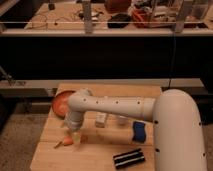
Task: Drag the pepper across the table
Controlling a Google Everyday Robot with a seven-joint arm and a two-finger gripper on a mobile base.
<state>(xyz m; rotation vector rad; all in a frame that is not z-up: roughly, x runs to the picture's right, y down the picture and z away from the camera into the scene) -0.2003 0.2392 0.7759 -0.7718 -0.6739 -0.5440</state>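
Note:
The pepper [66, 142] is a small slender orange vegetable with a thin greenish tip, lying on the light wooden table [95, 157] near its front left. My white arm reaches in from the right and bends down at the left. My gripper [76, 137] points down right at the pepper's thick right end, touching or very close to it. The gripper partly hides that end of the pepper.
A round orange bowl [61, 102] sits at the table's back left, behind the arm. A small white item [101, 120], a blue object [138, 132] and a black ribbed object [129, 158] lie to the right. A cluttered shelf stands behind a railing at the back.

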